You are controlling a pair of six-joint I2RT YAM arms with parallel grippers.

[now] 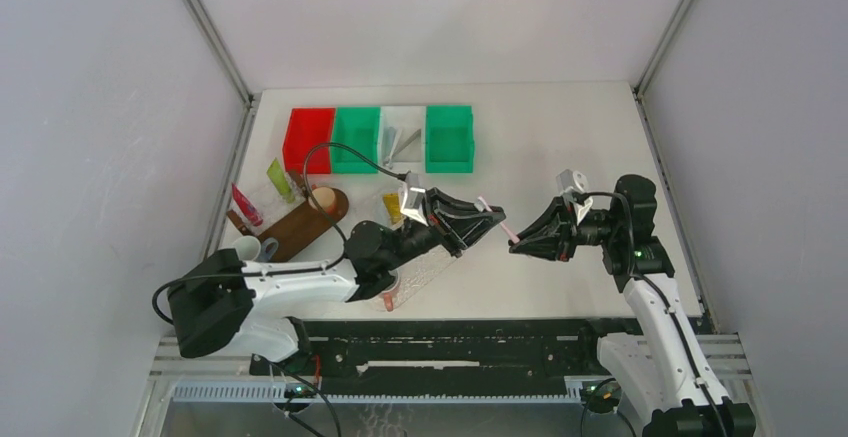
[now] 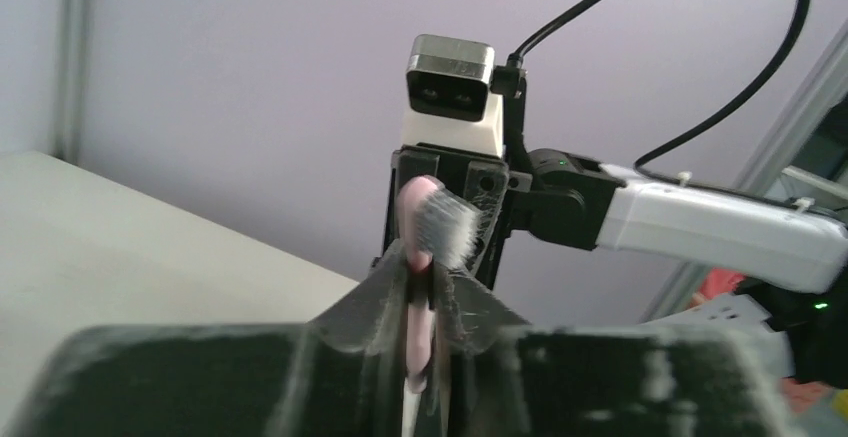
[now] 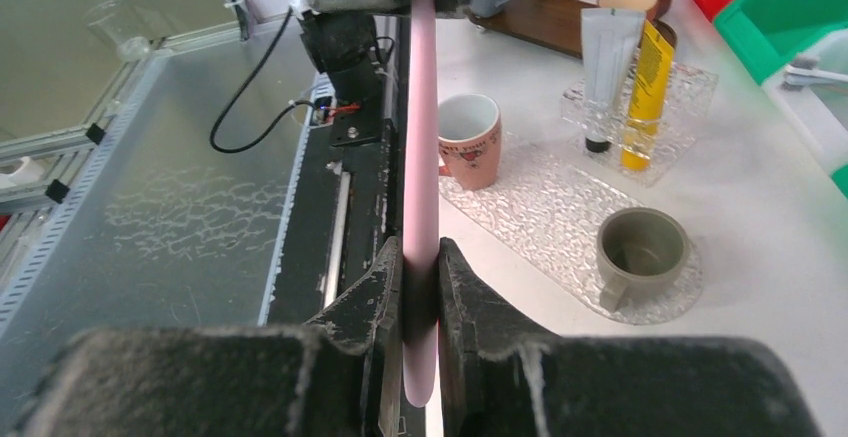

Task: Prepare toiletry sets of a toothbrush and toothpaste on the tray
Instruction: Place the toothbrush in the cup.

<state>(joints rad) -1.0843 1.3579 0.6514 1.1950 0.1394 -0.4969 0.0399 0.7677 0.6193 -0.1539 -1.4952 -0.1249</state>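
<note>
While the two arms meet above the middle of the table (image 1: 560,147), a pink toothbrush (image 1: 508,228) bridges the gap between them, lifted clear of the surface. At the centre of the overhead view, the left gripper (image 1: 490,219) has its fingers pinched on the handle just below the bristle head. In the left wrist view the bristles stand up beyond the fingertips. Just right of centre, the right gripper (image 1: 518,245) is clamped on the other end of the same handle. In the right wrist view the pink shaft runs from between its fingers (image 3: 385,287) straight up to the top edge of the frame.

A clear textured tray (image 3: 530,219) lies on the table below the left arm, lower left of centre in the overhead view. A white tube (image 3: 608,62) and a yellow tube (image 3: 645,97) sit side by side in a separate clear holder beside it. A pink mug (image 3: 468,139) and a grey mug (image 3: 640,252) rest on the tray.

Along the upper middle of the overhead view runs a row of bins: red (image 1: 308,139), green (image 1: 356,139), white (image 1: 402,135) and green (image 1: 449,139). A wooden stand (image 1: 300,222) sits at the left edge of the table.
</note>
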